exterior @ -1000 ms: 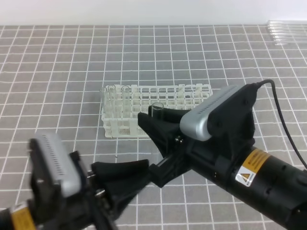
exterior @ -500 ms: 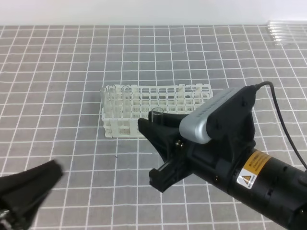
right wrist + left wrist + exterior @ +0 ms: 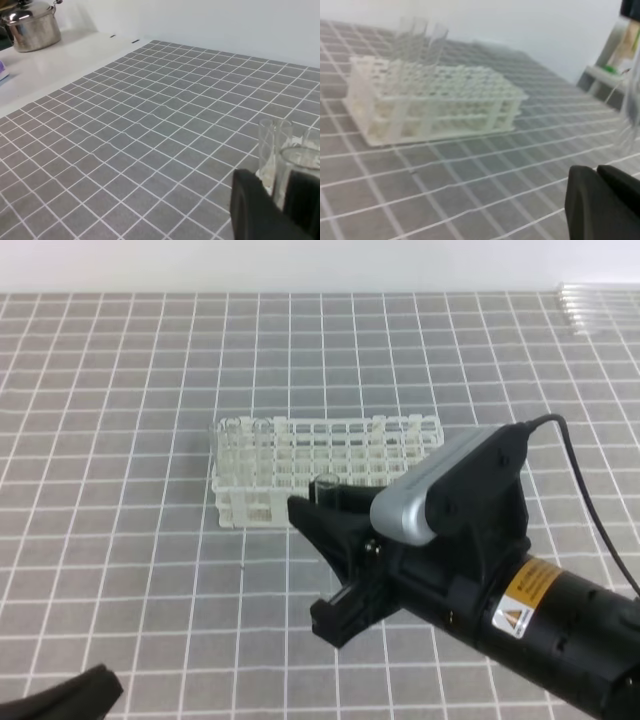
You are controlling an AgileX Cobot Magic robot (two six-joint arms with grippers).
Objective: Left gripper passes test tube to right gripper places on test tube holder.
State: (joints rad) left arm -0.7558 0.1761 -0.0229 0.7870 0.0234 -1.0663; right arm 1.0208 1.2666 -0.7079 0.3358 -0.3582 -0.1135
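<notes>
The grey tiled table point(image 3: 120, 390) with its white grid lines fills the high view; the right gripper point(image 3: 325, 508) on its black arm dominates the lower right, its silver-grey housing and warning-triangle sticker plain to see; the white test tube holder point(image 3: 300, 465) stands just beyond the fingertips, a few clear tubes already upright at its left end point(image 3: 415, 40); a bundle of spare tubes point(image 3: 595, 305) lies at the far right corner.

The right gripper is clamped on the test tube point(image 3: 326, 486), whose open rim shows above the black fingers point(image 3: 310, 520); in the right wrist view the tube point(image 3: 297, 175) stands roughly upright between them; its lower end is hidden. The left gripper point(image 3: 600, 172) sits low at the bottom left edge, well apart from the tube; its fingers are together and hold nothing.

The step in hand looks like the placing; judged from here, the handover is done. To do it well: keep the tube vertical, bring its rounded end over a free square hole, well clear of the tubes already standing; lower slowly so the glass slides through the tiers rather than catching on a grid wall; open the jaws only once the tube is seated; a tilted entry risks levering the light rack or cracking the glass.
</notes>
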